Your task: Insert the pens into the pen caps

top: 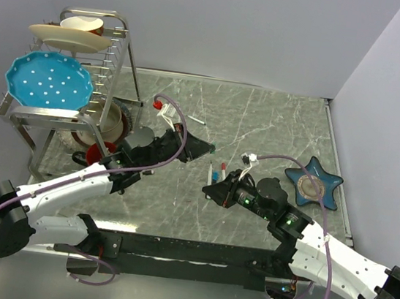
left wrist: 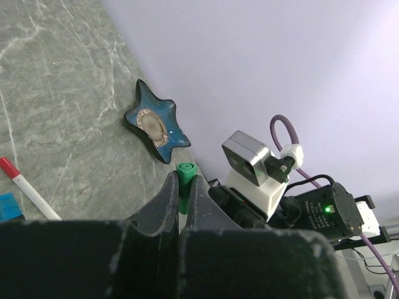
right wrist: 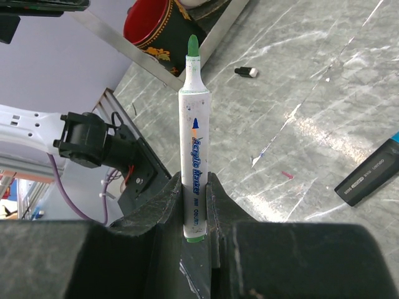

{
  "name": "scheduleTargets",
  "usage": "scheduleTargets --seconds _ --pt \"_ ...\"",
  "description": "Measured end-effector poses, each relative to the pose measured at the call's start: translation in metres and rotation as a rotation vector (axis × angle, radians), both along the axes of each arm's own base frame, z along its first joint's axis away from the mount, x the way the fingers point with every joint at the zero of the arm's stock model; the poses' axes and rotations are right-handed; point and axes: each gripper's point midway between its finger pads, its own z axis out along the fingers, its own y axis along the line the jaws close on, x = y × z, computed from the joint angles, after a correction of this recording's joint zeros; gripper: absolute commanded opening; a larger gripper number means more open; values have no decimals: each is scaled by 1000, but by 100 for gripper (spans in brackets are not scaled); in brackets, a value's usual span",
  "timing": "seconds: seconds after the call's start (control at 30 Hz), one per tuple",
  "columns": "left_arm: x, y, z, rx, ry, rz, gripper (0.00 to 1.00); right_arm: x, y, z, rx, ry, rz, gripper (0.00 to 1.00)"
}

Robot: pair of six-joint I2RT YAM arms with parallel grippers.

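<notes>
Though unclear overhead, left end effector (left wrist: pixel 182 184) pinches green cap (left wrist: pixel 186 169) (right end effector (right wrist: pixel 194 184) clamps green-tipped pen (right wrist: pixel 194 124)).

Four pens (right wrist: pixel 194 137) (right wrist: pixel 368 177) (left wrist: pixel 28 190) (top: pixel 198 120), one green cap (left wrist: pixel 185 169), two hands (left wrist: pixel 184 182) (right wrist: pixel 194 182)

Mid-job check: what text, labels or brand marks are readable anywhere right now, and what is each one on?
"Acrylic Marker": along the white barrel of the green-tipped pen held in the right gripper.
Smaller print lower on that barrel: too blurred to read.
White print on the black marker: too small to read.
Nothing else is legible in any view.
</notes>
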Motion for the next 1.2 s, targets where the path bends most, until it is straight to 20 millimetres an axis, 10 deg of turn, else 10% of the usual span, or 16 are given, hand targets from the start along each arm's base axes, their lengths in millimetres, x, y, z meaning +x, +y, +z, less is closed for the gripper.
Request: scheduleTargets --seconds 1.2 --pt "-9 -7 -15 56 -18 1 1 2 0 17 25 -22 -15 0"
